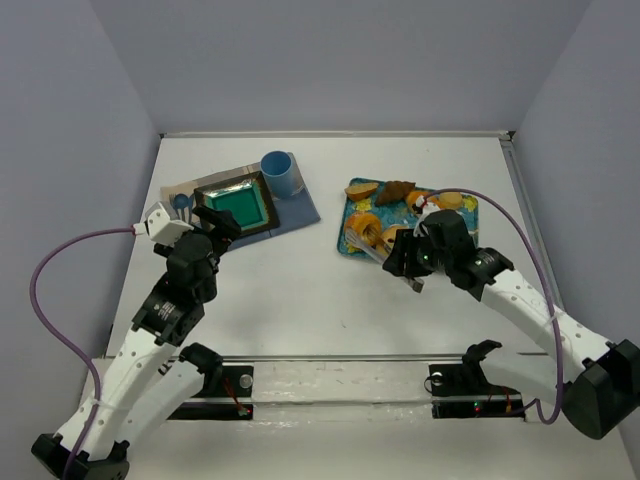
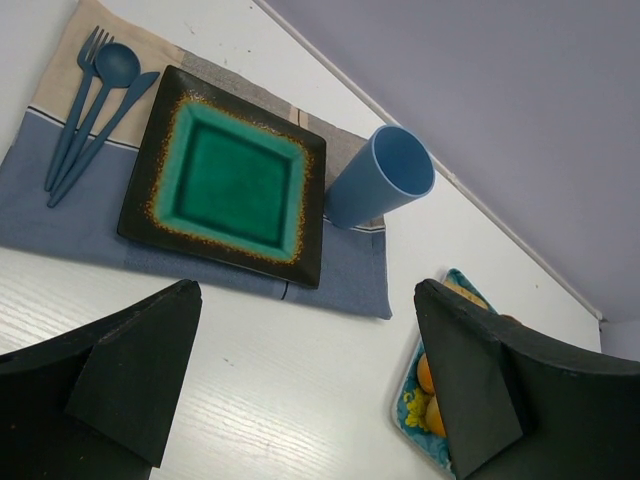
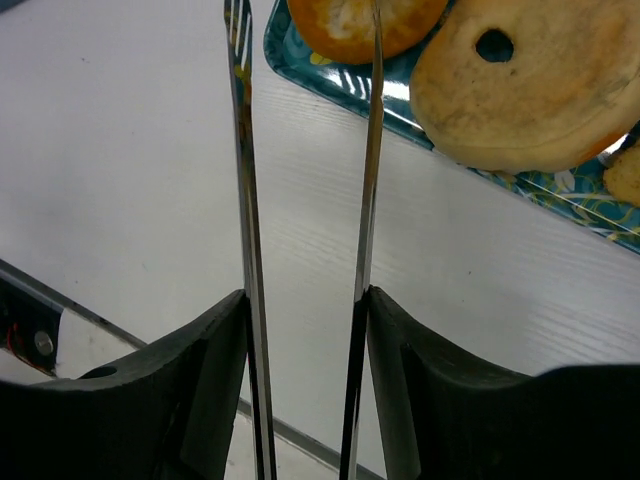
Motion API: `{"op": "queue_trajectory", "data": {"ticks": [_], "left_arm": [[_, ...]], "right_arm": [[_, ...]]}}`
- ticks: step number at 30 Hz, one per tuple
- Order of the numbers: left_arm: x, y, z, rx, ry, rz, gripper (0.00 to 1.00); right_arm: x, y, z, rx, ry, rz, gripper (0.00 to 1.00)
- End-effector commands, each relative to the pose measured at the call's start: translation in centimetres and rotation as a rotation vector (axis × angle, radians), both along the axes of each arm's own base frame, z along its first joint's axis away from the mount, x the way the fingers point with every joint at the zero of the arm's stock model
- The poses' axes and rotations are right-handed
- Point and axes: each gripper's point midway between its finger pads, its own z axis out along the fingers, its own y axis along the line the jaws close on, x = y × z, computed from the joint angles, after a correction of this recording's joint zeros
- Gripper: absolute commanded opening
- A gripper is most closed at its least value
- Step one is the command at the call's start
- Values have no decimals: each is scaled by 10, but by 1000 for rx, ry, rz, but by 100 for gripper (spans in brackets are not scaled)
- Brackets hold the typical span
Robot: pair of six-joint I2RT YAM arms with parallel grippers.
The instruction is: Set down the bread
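The bread lies on the patterned tray (image 3: 545,185) at the right of the counter (image 2: 300,400): a ring-shaped bread (image 3: 540,80) with a small hole, an orange-crusted roll (image 3: 360,20) beside it, and further pieces behind them, among them a brown pastry (image 1: 400,190) and a slice (image 1: 362,188) at the tray's far edge. The right pincer (image 3: 305,300) is clamped on a pair of metal tongs (image 3: 243,200), one finger pressing each blade from the outside; the blades stand apart with bare counter showing between them. The tongs reach toward the near edge of the tray; in the right wrist view one blade crosses the orange-crusted roll and the other runs past the tray's rim; whether either tip touches the bread I cannot tell, and part of that roll shows between the blades.

The left pincer (image 2: 305,290) hangs above the counter with its fingers spread wide and nothing in them; beyond it a blue-and-beige placemat (image 2: 70,220) carries a square green plate (image 2: 235,180) with a dark rim; a blue cup (image 2: 375,185) stands at the plate's far corner; blue cutlery (image 2: 95,110), fork, spoon and knife, lies side by side on the other side of the plate. Plate and tray are well apart.
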Motion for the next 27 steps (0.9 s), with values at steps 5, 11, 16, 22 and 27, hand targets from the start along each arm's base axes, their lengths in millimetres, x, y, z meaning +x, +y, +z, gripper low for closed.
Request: {"op": "queue_trajectory", "data": {"ticks": [5, 11, 16, 22, 27], "left_arm": [[3, 4, 9, -13, -43, 23, 99], [2, 5, 9, -13, -44, 27, 99], [0, 6, 10, -15, -48, 30, 99], [-2, 7, 12, -24, -60, 32, 99], [-3, 8, 13, -28, -66, 32, 99]], "right_arm": [[31, 11, 35, 67, -93, -57, 57], [39, 21, 33, 108, -60, -80, 56], [43, 27, 32, 160, 11, -149, 54], [47, 33, 35, 236, 70, -227, 49], [52, 36, 28, 236, 105, -256, 47]]}}
